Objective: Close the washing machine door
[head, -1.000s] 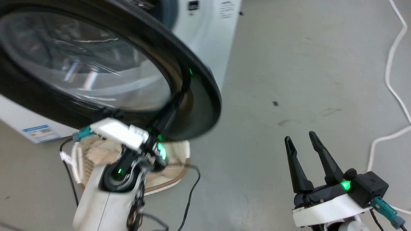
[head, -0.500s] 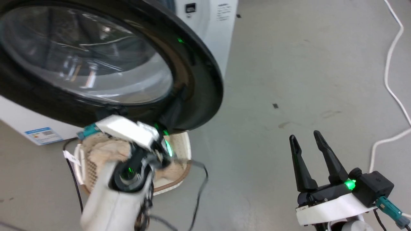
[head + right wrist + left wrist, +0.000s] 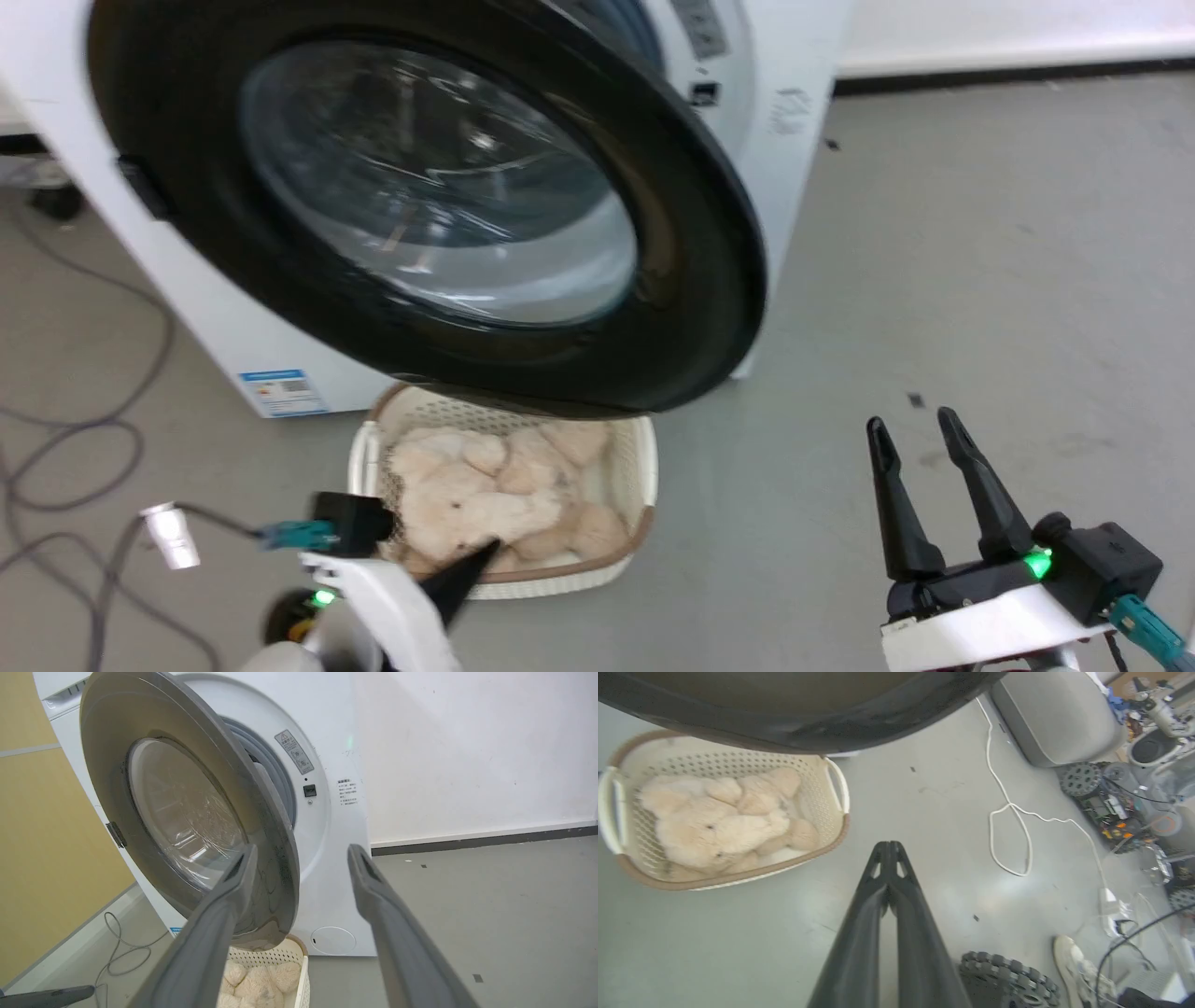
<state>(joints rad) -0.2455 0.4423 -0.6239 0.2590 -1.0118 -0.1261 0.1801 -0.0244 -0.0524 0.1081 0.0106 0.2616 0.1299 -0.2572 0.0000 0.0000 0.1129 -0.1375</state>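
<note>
Washing machine door (image 3: 439, 196) stands ajar: one round black disc with no long axis, hinged on the left. Its free edge swings out from the washing machine (image 3: 775, 140) over one white basket (image 3: 635, 467) of plush. Left gripper (image 3: 888, 847) is pinched together and empty; right gripper (image 3: 909, 422) is spread and empty, well apart from the door.

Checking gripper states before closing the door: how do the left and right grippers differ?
The left gripper is shut, fingers pressed together; the right gripper is open, fingers well apart. The left gripper points at floor beside the basket; the right gripper faces the door. Both have long dark fingers, hold nothing and touch nothing.
</note>
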